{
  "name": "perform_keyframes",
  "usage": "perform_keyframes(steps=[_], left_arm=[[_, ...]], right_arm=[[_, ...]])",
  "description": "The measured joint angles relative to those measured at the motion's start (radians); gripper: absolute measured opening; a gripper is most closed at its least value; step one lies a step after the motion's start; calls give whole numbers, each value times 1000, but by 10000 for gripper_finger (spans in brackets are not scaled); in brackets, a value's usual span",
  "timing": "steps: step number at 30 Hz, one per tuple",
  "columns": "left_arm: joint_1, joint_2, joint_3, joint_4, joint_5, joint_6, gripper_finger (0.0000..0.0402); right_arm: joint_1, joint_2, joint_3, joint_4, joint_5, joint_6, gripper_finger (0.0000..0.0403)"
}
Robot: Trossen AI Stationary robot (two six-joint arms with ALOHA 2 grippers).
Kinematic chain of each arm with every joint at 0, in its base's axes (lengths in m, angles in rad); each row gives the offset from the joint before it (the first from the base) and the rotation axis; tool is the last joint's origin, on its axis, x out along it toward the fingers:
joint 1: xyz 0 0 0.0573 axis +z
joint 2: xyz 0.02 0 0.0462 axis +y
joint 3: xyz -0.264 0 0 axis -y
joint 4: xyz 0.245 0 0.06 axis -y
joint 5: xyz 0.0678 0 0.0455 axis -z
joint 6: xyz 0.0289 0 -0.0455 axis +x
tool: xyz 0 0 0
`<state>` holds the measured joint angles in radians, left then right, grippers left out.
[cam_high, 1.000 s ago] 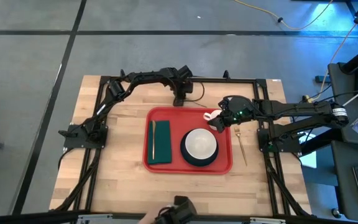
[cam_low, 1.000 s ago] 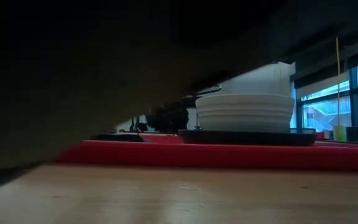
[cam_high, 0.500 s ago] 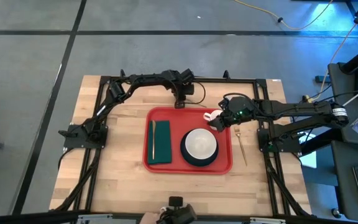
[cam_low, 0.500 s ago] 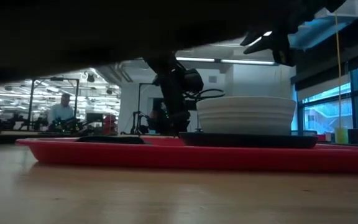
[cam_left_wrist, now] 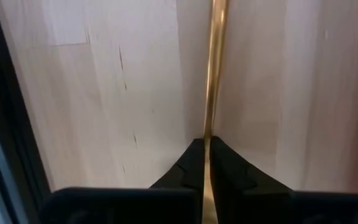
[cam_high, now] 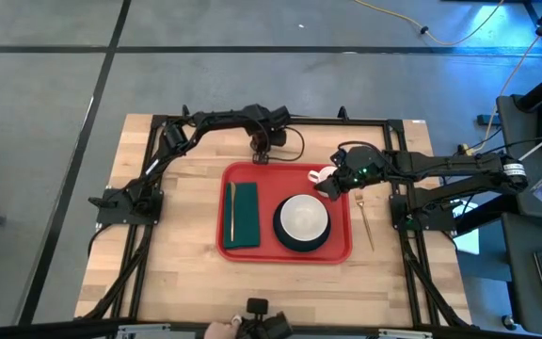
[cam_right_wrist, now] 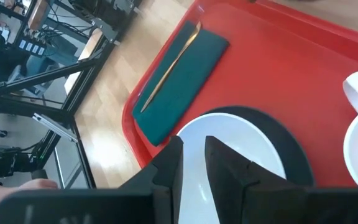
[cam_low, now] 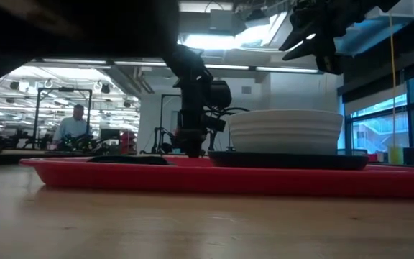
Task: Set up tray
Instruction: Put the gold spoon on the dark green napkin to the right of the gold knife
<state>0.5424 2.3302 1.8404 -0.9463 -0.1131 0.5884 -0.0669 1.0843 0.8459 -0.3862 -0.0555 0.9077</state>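
Note:
The red tray lies mid-table and shows in the low view. On it lie a dark green cloth bearing a gold utensil, a white bowl on a dark plate, and a white mug at the far right corner. My left gripper points down just beyond the tray's far rim, shut on a thin gold utensil. My right gripper hovers above the tray beside the mug, narrowly open and empty; its wrist view looks down on the bowl. My left gripper pinches the thin gold utensil between its two fingertips, coming from above and pointing down. The utensil runs on past the fingertips over the wooden table. I cannot tell whether it rests on the table or is lifted.
Another gold utensil lies on the table right of the tray. A black frame runs round the table's edges. A person's hand is at the near edge by the low camera. A person sits far behind the table.
My left gripper has moved a little toward the table's left edge, along the tray's far rim. The dark shape that covered most of the low view has drawn away, so the tray and both grippers now show there.

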Motion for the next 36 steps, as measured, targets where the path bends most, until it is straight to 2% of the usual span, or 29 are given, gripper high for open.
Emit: perform_keyframes(steps=[6, 8, 13, 18, 28, 30, 33, 36], left_arm=[[-7, -20, -5, -3, -43, 74, 4], [-2, -42, -14, -51, -62, 80, 4], [2, -160, -6, -107, -69, 135, 3], [-7, -274, -8, -229, 7, 278, 3], [-120, -463, -5, -400, 150, 886, 3], [-153, -470, -5, -398, 170, 922, 3], [-210, -476, -5, -400, 216, 893, 3], [-279, -475, -9, -418, 216, 898, 3]], right_arm=[[0, 0, 0, 0, 0, -26, 71], [0, 0, 0, -2, 0, -30, 71], [0, 0, 0, -2, 0, -52, 71], [0, 0, 0, -2, 0, -54, 71], [0, 0, 0, -9, 0, -91, 71], [0, 0, 0, -10, 0, -133, 71], [0, 0, 0, -10, 0, -181, 71], [0, 0, 0, -10, 0, -185, 71]])
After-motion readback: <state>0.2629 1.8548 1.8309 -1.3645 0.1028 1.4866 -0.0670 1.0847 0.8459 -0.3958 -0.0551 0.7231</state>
